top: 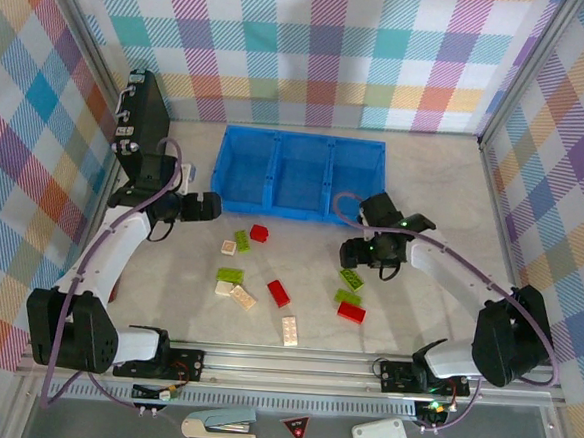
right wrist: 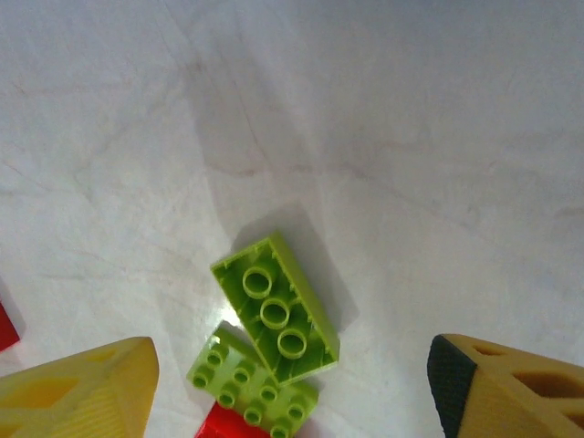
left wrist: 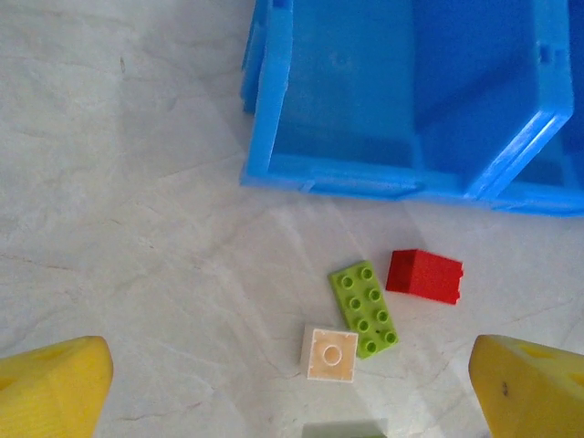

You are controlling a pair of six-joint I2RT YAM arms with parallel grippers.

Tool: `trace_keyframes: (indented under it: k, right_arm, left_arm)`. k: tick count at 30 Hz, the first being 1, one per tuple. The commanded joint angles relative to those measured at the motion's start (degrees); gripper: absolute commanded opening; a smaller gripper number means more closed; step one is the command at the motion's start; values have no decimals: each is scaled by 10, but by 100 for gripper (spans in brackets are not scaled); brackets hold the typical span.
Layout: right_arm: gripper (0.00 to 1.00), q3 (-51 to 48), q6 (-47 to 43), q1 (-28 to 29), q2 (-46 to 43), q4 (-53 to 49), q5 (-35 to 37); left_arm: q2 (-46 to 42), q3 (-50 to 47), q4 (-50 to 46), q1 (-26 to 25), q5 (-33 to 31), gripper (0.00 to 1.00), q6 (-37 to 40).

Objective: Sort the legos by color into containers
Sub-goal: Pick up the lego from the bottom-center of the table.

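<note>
Sorting table | blue plastic tray: three smooth, low-walled square compartments | legos, studded red, lime and cream, scattered on marbled tabletop before it | left gripper spread wide, empty | right gripper parted, gripping nothing, above upturned lime brick

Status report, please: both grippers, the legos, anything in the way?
Left gripper open near tray. Right gripper open over upturned green lego. Tray empty, nothing sorted yet. Second green lego crowds it.
</note>
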Motion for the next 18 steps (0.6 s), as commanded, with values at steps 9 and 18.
trace_keyframes:
  k: [9,18]
  right_arm:
    - [81,-35,352,93,-13,-121,24]
    - [90,-80,485,169,-12,-80,3]
  left_arm:
    - [-20,-16,-13,-3,-72,100,35]
    - [-60,-25,-12,-3,-152,100,35]
